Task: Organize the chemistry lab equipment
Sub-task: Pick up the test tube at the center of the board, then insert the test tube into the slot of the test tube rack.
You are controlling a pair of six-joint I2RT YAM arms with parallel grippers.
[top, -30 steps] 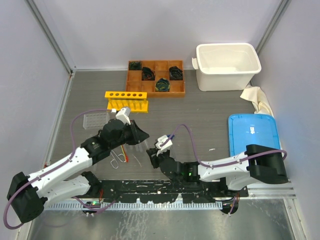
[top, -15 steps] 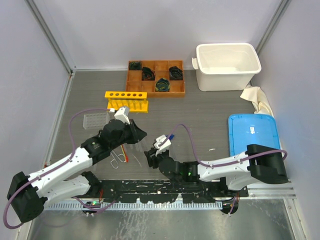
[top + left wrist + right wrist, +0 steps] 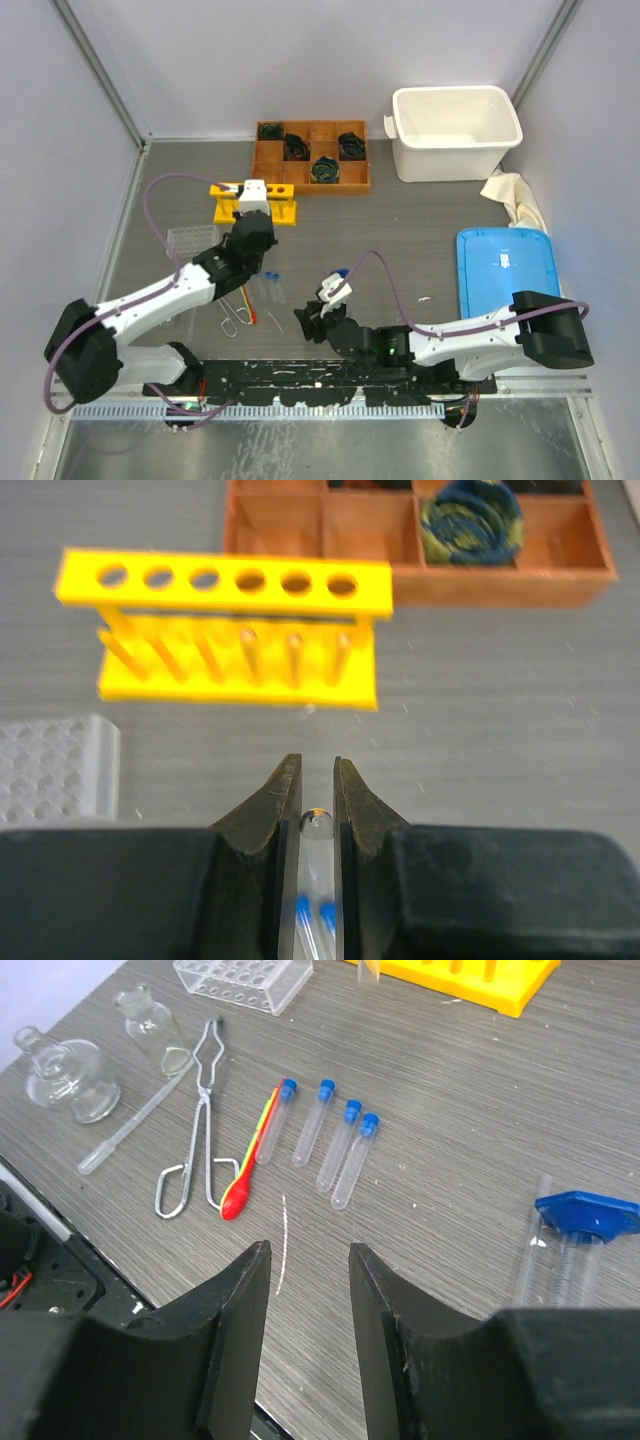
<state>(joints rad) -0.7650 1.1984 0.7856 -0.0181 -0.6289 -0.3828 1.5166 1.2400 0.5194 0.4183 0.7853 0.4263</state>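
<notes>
My left gripper [image 3: 317,770] is shut on a clear test tube [image 3: 318,845], its round end poking out between the fingertips. It hovers short of the yellow six-hole tube rack [image 3: 225,580], whose holes look unfilled; from above the left gripper [image 3: 254,212] overlaps the rack [image 3: 285,212]. My right gripper [image 3: 309,1255] is open and holds nothing, low over the front of the table. Beyond it lie several blue-capped test tubes [image 3: 338,1145], a red-orange stick [image 3: 250,1160], metal tongs [image 3: 195,1130], a dropper [image 3: 130,1130] and two glass flasks [image 3: 62,1065].
A clear blue-based measuring cylinder is to the right of my right gripper. A clear well plate [image 3: 190,238] lies left of the rack. Behind are a wooden compartment tray [image 3: 310,180], a white bin [image 3: 455,130], a cloth [image 3: 515,200] and a blue lid [image 3: 505,265].
My left arm has swung from over the loose tubes back to the yellow rack, carrying a tube. The right gripper has opened and shifted slightly.
</notes>
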